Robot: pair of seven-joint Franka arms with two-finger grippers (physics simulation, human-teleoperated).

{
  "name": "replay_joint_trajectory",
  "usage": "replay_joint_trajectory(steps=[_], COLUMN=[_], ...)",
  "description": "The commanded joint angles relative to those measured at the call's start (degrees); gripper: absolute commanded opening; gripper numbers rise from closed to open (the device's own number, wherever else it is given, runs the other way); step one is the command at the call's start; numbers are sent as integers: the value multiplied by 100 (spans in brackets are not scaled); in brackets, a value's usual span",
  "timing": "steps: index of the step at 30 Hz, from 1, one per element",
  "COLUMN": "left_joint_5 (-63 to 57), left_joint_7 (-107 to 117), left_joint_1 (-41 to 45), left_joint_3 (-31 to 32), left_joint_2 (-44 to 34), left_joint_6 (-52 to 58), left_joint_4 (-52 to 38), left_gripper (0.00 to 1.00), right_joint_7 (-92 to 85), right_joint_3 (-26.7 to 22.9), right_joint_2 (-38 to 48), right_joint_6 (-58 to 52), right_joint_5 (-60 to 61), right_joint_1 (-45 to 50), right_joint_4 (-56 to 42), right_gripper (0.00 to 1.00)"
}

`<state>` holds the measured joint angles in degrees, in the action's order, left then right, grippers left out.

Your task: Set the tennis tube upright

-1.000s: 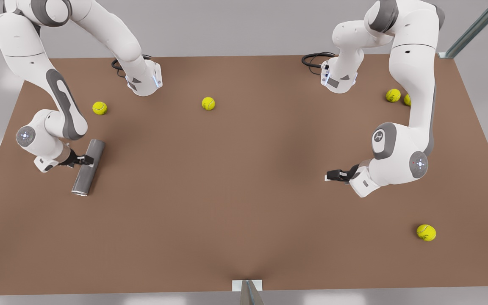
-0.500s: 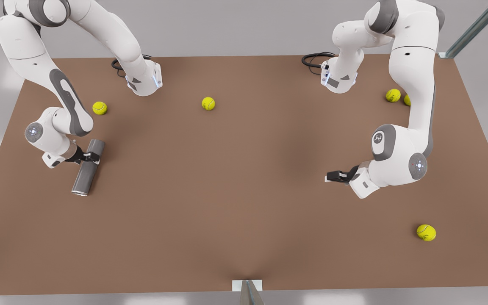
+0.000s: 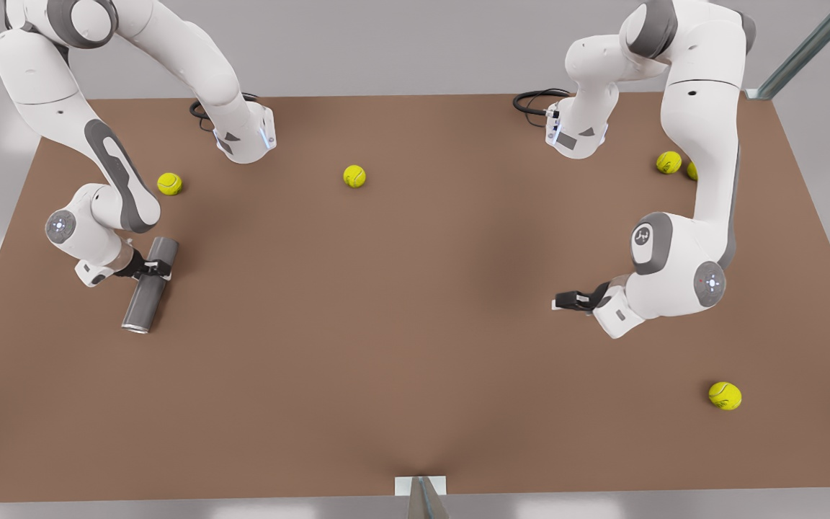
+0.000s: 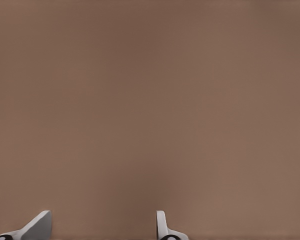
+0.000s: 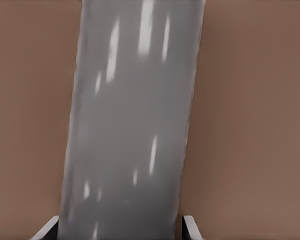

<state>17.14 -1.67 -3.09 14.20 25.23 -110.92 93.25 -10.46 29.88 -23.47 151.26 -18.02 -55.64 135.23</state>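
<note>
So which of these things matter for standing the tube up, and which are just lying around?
In the job:
- tennis tube, lying flat on the table
- right pincer, fingers either side of the tube
- left pincer, open, waiting over bare table

Lying about:
- tennis balls

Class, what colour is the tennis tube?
Dark metallic grey; the tennis tube shows best in the right wrist view.

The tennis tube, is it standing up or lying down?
Lying down. The tennis tube rests flat on the table, and the right gripper straddles it, fingers on either side.
</note>
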Motion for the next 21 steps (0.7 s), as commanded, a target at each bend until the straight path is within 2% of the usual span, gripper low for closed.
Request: replay_joint_trajectory(steps=[1, 21], left_joint_5=[0, 0], left_joint_7=[0, -9], left_joint_1=[2, -7], left_joint_3=[-4, -5], left_joint_2=[0, 43], left_joint_6=[-9, -26], left_joint_4=[0, -9], left_gripper=[99, 99], right_joint_7=[0, -26], right_joint_3=[0, 0], right_joint_2=[0, 9], right_joint_6=[0, -17], right_joint_5=[0, -26], right_joint_1=[0, 0], right_joint_4=[4, -5], right_gripper=[82, 77])
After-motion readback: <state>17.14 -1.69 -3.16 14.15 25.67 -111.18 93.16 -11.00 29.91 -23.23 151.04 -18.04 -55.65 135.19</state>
